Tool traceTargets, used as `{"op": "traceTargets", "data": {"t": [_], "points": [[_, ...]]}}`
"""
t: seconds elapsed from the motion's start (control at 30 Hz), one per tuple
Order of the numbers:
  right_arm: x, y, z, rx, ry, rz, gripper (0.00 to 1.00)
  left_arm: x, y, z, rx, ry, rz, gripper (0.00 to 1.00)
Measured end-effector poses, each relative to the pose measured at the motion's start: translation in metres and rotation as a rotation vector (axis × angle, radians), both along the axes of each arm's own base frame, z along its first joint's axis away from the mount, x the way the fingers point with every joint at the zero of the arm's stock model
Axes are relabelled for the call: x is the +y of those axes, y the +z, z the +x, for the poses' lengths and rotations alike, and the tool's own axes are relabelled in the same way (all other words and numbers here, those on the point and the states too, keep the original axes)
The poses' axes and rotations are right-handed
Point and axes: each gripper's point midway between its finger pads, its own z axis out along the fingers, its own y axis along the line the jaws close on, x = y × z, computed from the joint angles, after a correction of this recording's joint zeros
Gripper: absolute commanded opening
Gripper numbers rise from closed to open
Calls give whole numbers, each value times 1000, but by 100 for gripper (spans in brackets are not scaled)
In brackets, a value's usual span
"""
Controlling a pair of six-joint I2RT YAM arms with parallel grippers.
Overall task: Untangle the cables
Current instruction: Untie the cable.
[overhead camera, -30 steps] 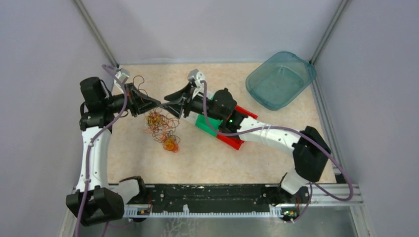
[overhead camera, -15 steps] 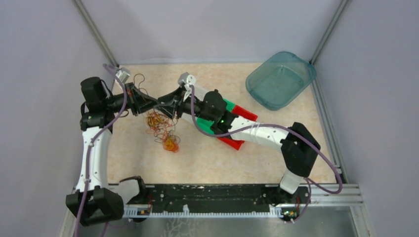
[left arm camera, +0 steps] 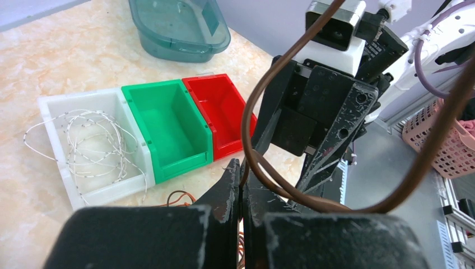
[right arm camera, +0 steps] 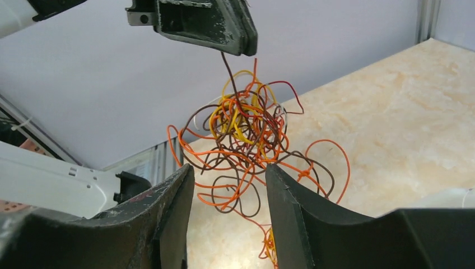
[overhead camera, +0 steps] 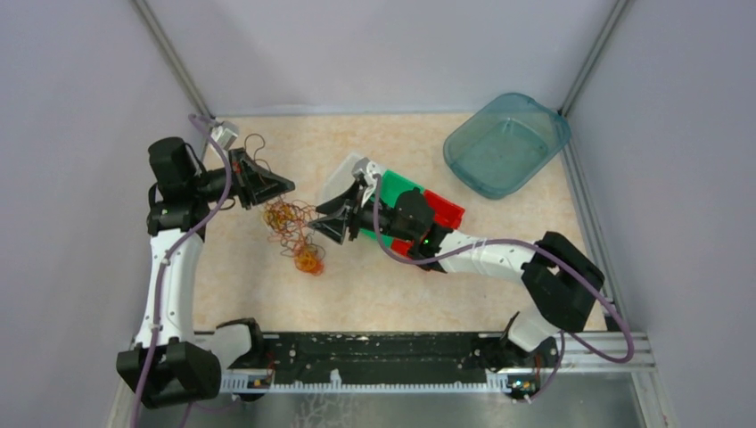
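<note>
right gripper (overhead camera: 330, 223) has backed off from the tip of the left gripper (overhead camera: 282, 185), where it was a second ago, and now sits lower, off to the right of the cables (overhead camera: 292, 227); jaws parted, nothing in them

left gripper clenched on a brown cable (left arm camera: 259, 168), tangle hanging just below its tip, lowest orange loops seem to reach the table (overhead camera: 401, 294)

in the right wrist view the tangle (right arm camera: 246, 134) is just ahead of the open fingers (right arm camera: 178, 202)

judgement: only a white cable separated so far, bundle still knotted, right needs a fresh grasp on a lower strand
</note>
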Motion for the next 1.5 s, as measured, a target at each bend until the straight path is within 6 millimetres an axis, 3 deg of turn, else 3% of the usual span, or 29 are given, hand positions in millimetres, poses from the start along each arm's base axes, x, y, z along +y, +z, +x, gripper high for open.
{"op": "traceTargets", "data": {"t": [0.2, 0.4, 0.53, 0.73, 0.93, 1.07, 1.3, 1.5], "points": [[4, 0, -6, 22, 24, -7, 43, -1, 0, 1, -5, 1, 3, 0], [36, 30, -15, -21, 63, 13, 38, -1, 0, 4, -10, 18, 9, 0], [54, 33, -26, -47, 67, -21, 35, 0, 0, 8, -16, 36, 14, 0], [61, 8, -32, -82, 14, -131, 38, 1, 0, 11, -9, 62, 18, 0], [66, -26, -13, -109, -70, -248, 40, 2, 2, 12, -8, 74, 14, 0], [76, -45, -1, -127, -96, -321, 29, 1, 5, 11, -12, 77, 12, 0], [81, -38, 9, -159, -137, -321, 2, 2, 6, 12, -13, 85, 12, 0], [52, -49, -1, -158, -153, -324, 0, 5, 4, 19, -16, 126, 23, 0]]}}
